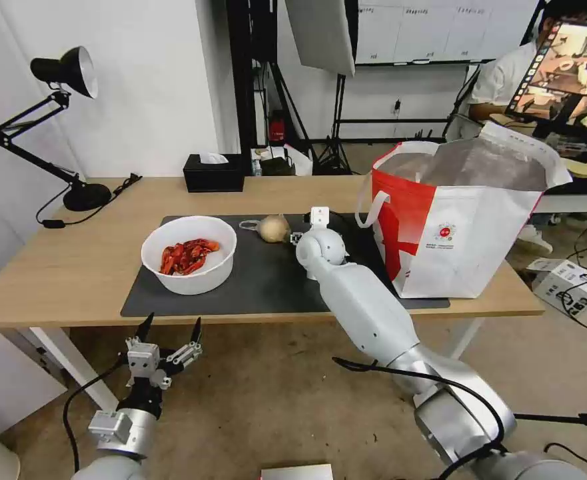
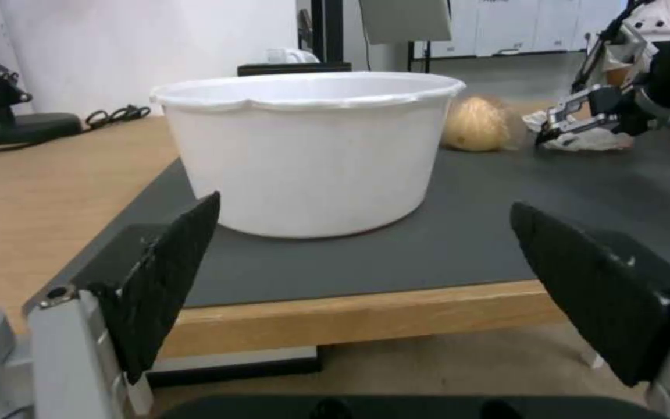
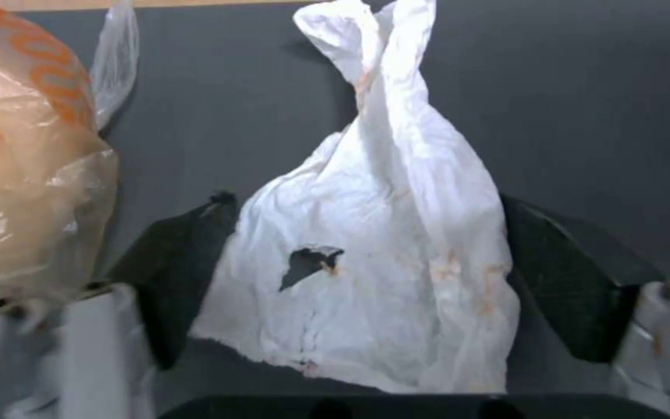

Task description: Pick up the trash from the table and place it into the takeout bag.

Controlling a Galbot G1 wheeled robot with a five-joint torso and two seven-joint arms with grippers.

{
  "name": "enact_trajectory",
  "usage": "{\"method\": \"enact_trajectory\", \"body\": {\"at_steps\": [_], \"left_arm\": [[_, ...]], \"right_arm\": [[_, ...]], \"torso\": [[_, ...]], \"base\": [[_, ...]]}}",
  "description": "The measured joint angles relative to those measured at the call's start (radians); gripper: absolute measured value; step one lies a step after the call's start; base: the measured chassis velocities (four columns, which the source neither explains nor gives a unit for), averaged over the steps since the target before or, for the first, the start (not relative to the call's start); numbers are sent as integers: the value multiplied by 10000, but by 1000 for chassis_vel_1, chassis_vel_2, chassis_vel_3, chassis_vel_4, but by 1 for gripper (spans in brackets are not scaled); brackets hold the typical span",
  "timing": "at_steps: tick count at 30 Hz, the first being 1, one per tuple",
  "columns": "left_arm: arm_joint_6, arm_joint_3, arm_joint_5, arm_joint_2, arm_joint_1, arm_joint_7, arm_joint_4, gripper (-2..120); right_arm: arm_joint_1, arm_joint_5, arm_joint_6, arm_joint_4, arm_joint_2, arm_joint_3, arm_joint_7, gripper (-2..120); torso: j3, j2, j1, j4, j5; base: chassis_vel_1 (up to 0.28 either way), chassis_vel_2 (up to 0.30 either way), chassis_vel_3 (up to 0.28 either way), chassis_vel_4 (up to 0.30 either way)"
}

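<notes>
1. We are holding our right gripper (image 3: 366, 279) low over the dark grey mat (image 1: 273, 280), its fingers (image 3: 180, 273) spread wide on either side of the crumpled white tissue (image 3: 381, 233) and not yet pressing on it.
2. We are seeing the tissue lying flat on the mat, stained faintly orange and torn with a small hole, just beside the plastic-wrapped beige ball (image 1: 273, 229).
3. We are keeping our left gripper (image 1: 170, 328) in front of the near edge of the table (image 1: 66, 267), slightly above the table top, fingers wide apart and pointing forward, holding nothing.
4. Through the left wrist view we are looking at the white bowl (image 2: 308, 151) standing upright on the mat, with the ball behind it; in the head view it is holding red crayfish shells (image 1: 188, 255).
5. We are seeing the takeout bag (image 1: 460, 227) standing open at the right end of the table, partly on the mat, its foil lining showing.
6. A black tissue box (image 1: 214, 173) and a black desk lamp (image 1: 60, 120) are sitting at the table's far side.
</notes>
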Motion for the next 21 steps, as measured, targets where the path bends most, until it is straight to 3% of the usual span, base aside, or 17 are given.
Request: {"method": "enact_trajectory", "body": {"at_steps": [3,21], "left_arm": [[0,19,-1,-4,-1,0,8,100],[-10,96,-4,-1,-92,-1,93,100]], "right_arm": [[-50,-2,39,60,9,6,-5,68],[-156,-288,642,88,6,-86,-183,6]], "torso": [[0,0,0,1,0],[0,-1,0,0,0]], "base": [[0,0,0,0],[0,0,0,0]]}}
